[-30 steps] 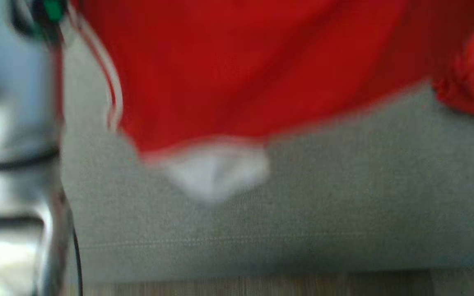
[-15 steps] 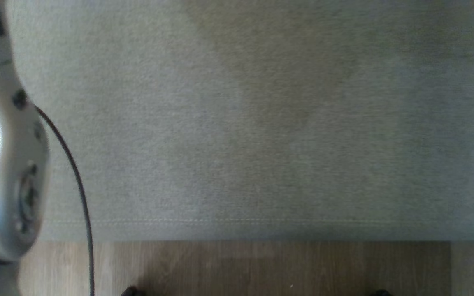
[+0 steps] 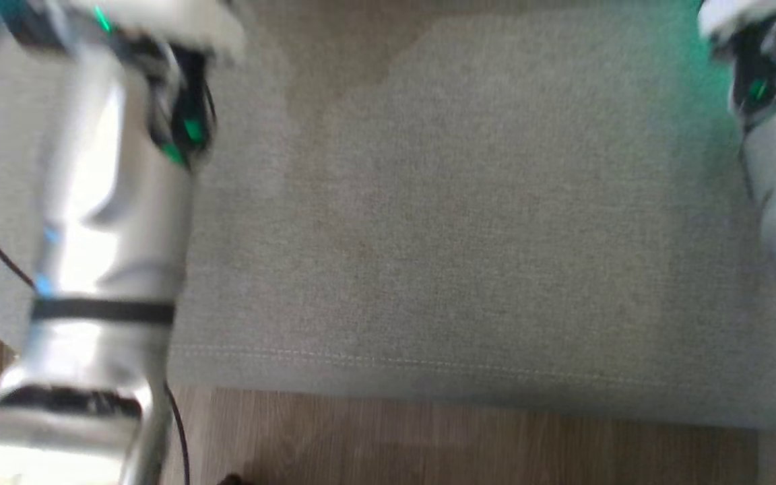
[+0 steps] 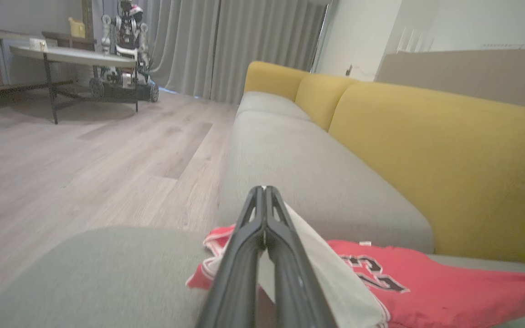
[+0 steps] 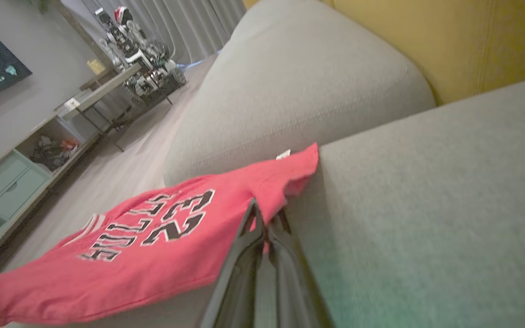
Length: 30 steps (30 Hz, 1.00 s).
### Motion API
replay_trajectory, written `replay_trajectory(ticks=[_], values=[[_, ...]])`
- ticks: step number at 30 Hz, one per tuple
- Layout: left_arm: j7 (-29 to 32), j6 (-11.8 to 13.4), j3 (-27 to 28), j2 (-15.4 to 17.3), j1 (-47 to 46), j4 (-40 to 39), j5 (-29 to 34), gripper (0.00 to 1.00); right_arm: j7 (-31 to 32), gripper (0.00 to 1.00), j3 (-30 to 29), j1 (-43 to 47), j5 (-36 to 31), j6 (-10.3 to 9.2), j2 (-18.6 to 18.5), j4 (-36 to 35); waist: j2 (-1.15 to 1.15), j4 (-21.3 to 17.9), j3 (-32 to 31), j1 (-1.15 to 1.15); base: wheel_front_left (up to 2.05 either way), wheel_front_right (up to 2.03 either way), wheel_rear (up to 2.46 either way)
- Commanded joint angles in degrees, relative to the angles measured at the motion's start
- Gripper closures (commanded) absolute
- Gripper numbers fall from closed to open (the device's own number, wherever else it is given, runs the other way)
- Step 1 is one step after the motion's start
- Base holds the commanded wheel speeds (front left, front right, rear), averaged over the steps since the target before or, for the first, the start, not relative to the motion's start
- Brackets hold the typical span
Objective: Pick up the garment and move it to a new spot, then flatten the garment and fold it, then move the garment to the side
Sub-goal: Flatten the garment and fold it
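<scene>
Seen along the left wrist, the left gripper (image 4: 265, 189) rises from bottom centre, its dark fingers pressed shut on the red jersey (image 4: 449, 291), whose white inner side runs down their right flank while the numbered front spreads to the lower right. In the right wrist view the right gripper (image 5: 262, 212) is likewise clamped on the jersey's edge at centre frame, the cloth stretching away to the lower left above the grey sofa (image 5: 426, 191). From the head camera, blurred, two silver forearms (image 3: 105, 202) flank the frame over the seat, with the wood floor (image 3: 428, 444) along the bottom. A second robot (image 4: 126, 45) stands by a table (image 4: 71, 55), upper left.
</scene>
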Motion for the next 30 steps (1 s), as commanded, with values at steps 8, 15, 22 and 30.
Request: replay_trajectory(ticks=[8, 15, 22, 30], values=[[-0.2, -2.4, -2.3, 2.0, 11.9, 5.4, -2.4, 1.00, 8.9, 1.00, 6.3, 10.6, 7.8, -0.01, -0.4, 0.2, 0.00, 0.1, -10.8, 0.00, 0.00, 0.00, 0.00], [-0.2, -4.3, -3.5, 2.7, 17.6, 11.0, -2.5, 1.00, 15.8, 1.00, 10.4, 15.7, 11.2, -0.01, -2.1, 0.8, 0.00, -0.1, -15.4, 0.00, 0.00, 0.00, 0.00], [0.3, -5.2, -6.0, 4.0, 20.8, 14.1, -3.6, 1.00, 20.4, 1.00, 14.9, 18.9, 12.1, -0.01, -3.1, 0.0, 0.00, -0.3, -18.7, 0.00, 0.00, 0.00, 0.00], [5.0, -5.4, -13.3, 7.3, 25.8, 11.4, -8.4, 1.00, 25.0, 1.00, 20.9, 21.9, 12.7, -0.01, -6.0, -2.3, 0.00, -0.1, -21.1, 0.00, 0.00, 0.00, 0.00]])
